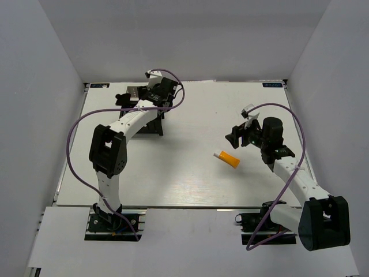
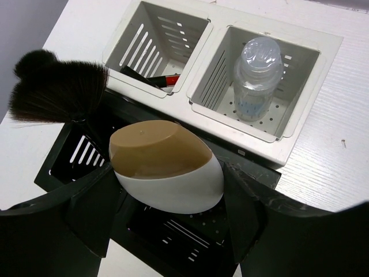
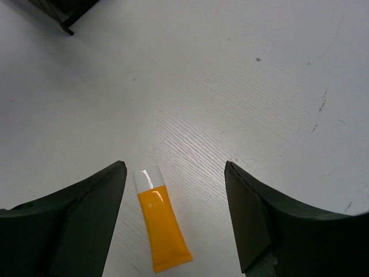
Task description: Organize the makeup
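Left hand (image 2: 167, 210) opening around sponge (image 2: 164, 167) (arm outstretched); right hand (image 3: 176, 222) open.

The top external camera sits above and behind the arm bases and faces down over the whole bench (image 1: 190, 179) from afar. Each wrist camera looks down past its own jaws at close range: the left onto the white compartment box (image 2: 216, 43), the right onto the orange tube (image 3: 160, 216). The top view shares both, much smaller.

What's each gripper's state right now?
Left gripper: opening around the egg-shaped sponge.
Right gripper: open, empty, above the orange tube.
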